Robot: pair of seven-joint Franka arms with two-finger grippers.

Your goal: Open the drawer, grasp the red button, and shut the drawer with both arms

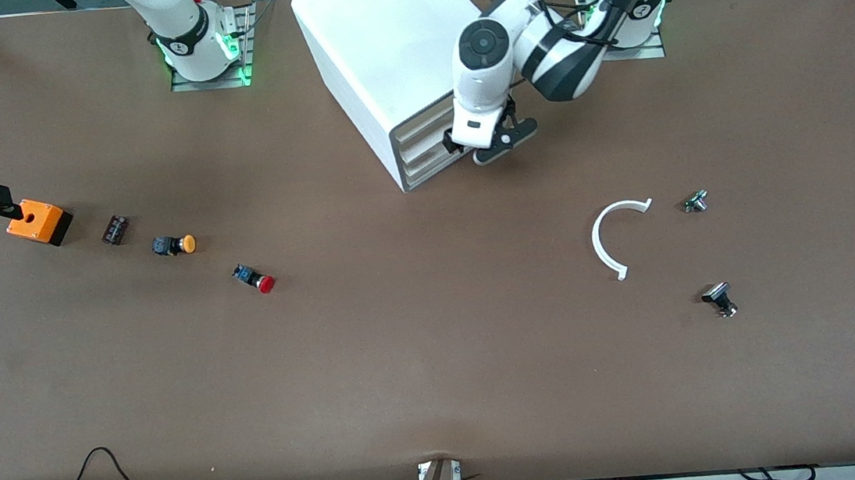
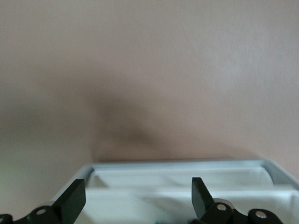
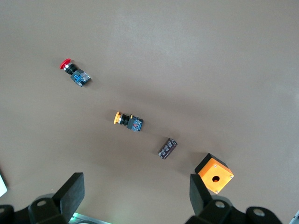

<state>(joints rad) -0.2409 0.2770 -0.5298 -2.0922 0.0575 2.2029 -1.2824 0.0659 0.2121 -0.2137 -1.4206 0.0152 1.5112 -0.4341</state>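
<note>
red-capped button [image 1: 256,278] lying on table, left gripper [image 1: 482,143] open at drawer [image 1: 426,148], right gripper [image 3: 135,193] open

Orange box [image 1: 39,222]: on the counter [image 1: 439,364], right arm's end.
Orange-capped button [image 1: 175,245]: lying beside a dark block [image 1: 115,229].
White arc [image 1: 615,237]: left arm's end.

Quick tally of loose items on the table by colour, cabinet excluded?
Red: 1, red-capped button
Orange: 2, orange-capped button, orange box
White: 1, curved strip
Dark or metal: 3, black block, two small metal parts
Total: 7
</note>
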